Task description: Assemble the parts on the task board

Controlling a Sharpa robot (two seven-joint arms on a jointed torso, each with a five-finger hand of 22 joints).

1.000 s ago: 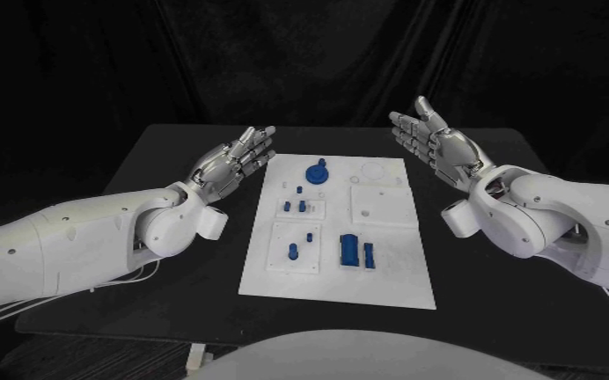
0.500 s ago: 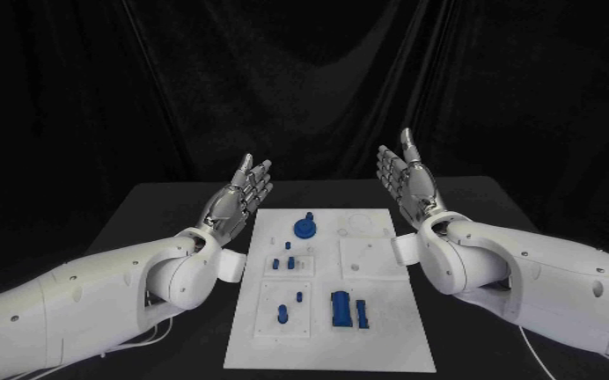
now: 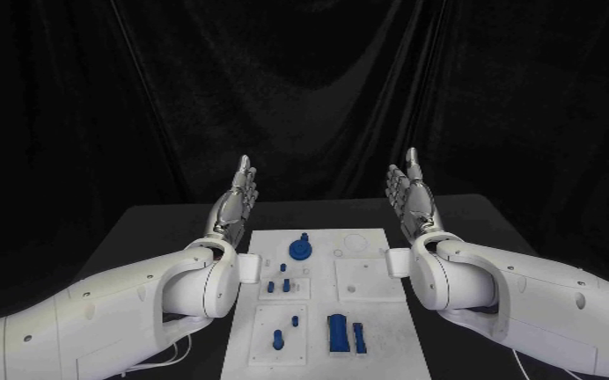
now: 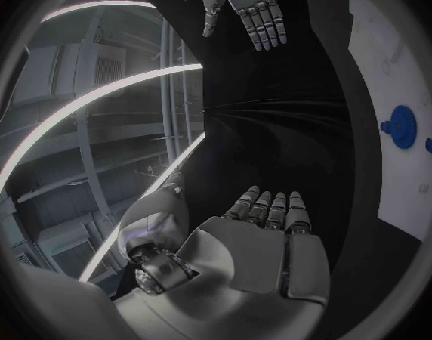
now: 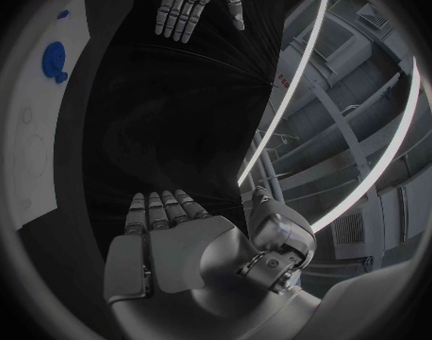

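The white task board (image 3: 388,320) lies in the middle of the black table. On it are a round blue knob part (image 3: 301,248), small blue pegs (image 3: 277,286), another peg (image 3: 278,339) and two blue blocks (image 3: 342,332). My left hand (image 3: 238,197) is raised above the board's far left corner, fingers straight and together, holding nothing. My right hand (image 3: 410,199) mirrors it above the far right corner, also holding nothing. In the left wrist view my left hand (image 4: 263,242) faces the right hand (image 4: 245,7), with the board (image 4: 405,174) and knob part (image 4: 401,125) beside them.
The black table (image 3: 152,230) extends on both sides of the board, with a dark curtain behind it. The right wrist view shows my right hand (image 5: 169,245), the left hand (image 5: 189,1) opposite, and the board's (image 5: 32,143) far end with the knob part (image 5: 54,57).
The head camera has tilted upward. Both hands have turned upright, palms facing each other above the board's far end. The parts have kept their places on the board.
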